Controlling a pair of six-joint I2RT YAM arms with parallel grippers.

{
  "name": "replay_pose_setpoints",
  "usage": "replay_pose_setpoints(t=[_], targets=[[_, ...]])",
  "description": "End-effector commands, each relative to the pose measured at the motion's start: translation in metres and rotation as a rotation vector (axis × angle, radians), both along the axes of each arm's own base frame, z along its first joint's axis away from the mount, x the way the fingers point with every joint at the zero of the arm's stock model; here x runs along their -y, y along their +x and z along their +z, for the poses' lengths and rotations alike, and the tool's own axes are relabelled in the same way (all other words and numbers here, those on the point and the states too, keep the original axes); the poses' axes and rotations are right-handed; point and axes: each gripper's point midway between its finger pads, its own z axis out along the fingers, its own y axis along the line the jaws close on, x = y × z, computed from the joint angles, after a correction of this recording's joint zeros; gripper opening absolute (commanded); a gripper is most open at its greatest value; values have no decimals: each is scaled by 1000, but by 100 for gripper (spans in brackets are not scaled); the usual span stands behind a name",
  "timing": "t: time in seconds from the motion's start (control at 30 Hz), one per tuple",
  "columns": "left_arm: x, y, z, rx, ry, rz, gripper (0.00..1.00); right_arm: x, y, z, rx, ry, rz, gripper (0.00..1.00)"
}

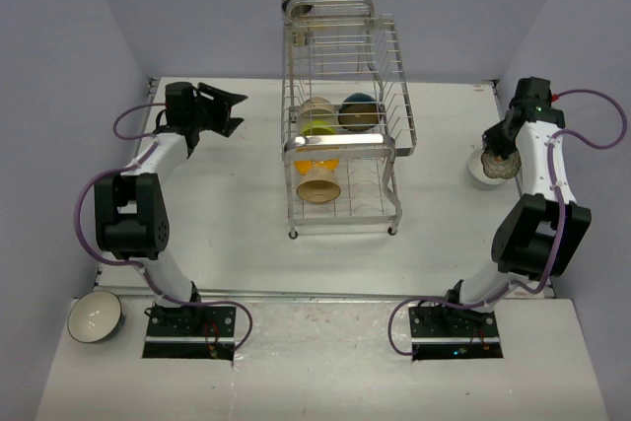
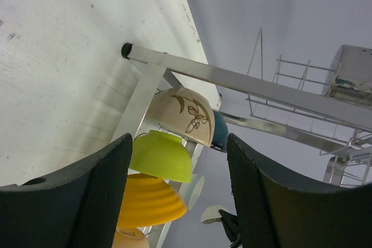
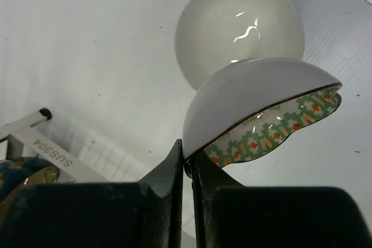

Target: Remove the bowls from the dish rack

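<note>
The chrome wire dish rack (image 1: 340, 120) stands mid-table and holds several bowls: a tan patterned one (image 2: 185, 113), a lime one (image 2: 161, 155), an orange one (image 2: 150, 200), a dark teal one (image 1: 357, 111) and a beige one (image 1: 319, 184). My left gripper (image 1: 225, 110) is open and empty, left of the rack, with its fingers (image 2: 96, 201) facing the bowls. My right gripper (image 3: 190, 166) is shut on the rim of a white bowl with a green patterned inside (image 3: 256, 103), held above a plain white bowl (image 3: 238, 18) on the table at the right (image 1: 483, 170).
A white bowl with a dark outside (image 1: 95, 317) sits by the left arm's base. The rack's foot and labelled bar (image 3: 40, 143) show at the left of the right wrist view. Grey walls close in on both sides.
</note>
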Motion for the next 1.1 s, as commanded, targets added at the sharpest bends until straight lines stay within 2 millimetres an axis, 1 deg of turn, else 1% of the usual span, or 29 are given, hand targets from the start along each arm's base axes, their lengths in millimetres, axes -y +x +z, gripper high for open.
replay_pose_setpoints(t=[0.0, 0.03, 0.07, 0.13, 0.17, 0.2, 0.23, 0.27, 0.3, 0.33, 0.4, 0.47, 0.5, 0.57, 0.63, 0.7, 0.8, 0.93, 1.03, 1.07], targets=[[6, 2, 7, 31, 34, -32, 67, 20, -9, 12, -46, -102, 30, 0], [14, 0, 4, 26, 35, -48, 67, 22, -7, 14, -44, -98, 30, 0], [14, 0, 3, 23, 35, -48, 67, 21, -13, 10, -75, -85, 29, 0], [14, -2, -2, 14, 35, -50, 67, 16, -18, 2, -108, -63, 42, 0], [14, -3, -4, 8, 35, -50, 67, 13, -25, -3, -135, -52, 47, 0], [14, -3, -5, 6, 34, -50, 67, 13, -31, -1, -134, -57, 44, 0], [14, -3, -5, 9, 34, -50, 67, 11, -41, -11, -159, -58, 47, 0], [15, -2, -7, 8, 35, -52, 67, 13, -48, -14, -174, -72, 42, 0], [14, -2, -7, 7, 35, -51, 67, 12, -55, -11, -168, -87, 41, 0], [15, -2, -9, 4, 36, -54, 67, 11, -63, -19, -195, -83, 44, 0], [14, -3, -12, -2, 34, -52, 67, 10, -71, -26, -216, -67, 54, 0], [15, -3, -13, -4, 29, -54, 67, 10, -82, -41, -265, -43, 58, 0], [15, -3, -13, -4, 29, -54, 67, 11, -82, -41, -266, -46, 64, 0], [16, -4, -11, 1, 26, -60, 67, 8, -83, -49, -279, -36, 79, 0], [15, -5, -9, 5, 30, -60, 67, 9, -85, -61, -320, -32, 103, 0], [16, -5, -7, 9, 26, -63, 67, 14, -86, -69, -362, -50, 124, 0], [17, -5, -6, 14, 22, -69, 67, 20, -95, -84, -423, -78, 132, 0], [17, -6, -8, 6, 17, -70, 67, 20, -98, -97, -471, -67, 152, 0], [17, -5, -6, 13, 17, -70, 67, 18, -100, -112, -517, -44, 174, 0], [17, -5, -5, 14, 17, -70, 67, 21, -103, -119, -547, -49, 173, 0]])
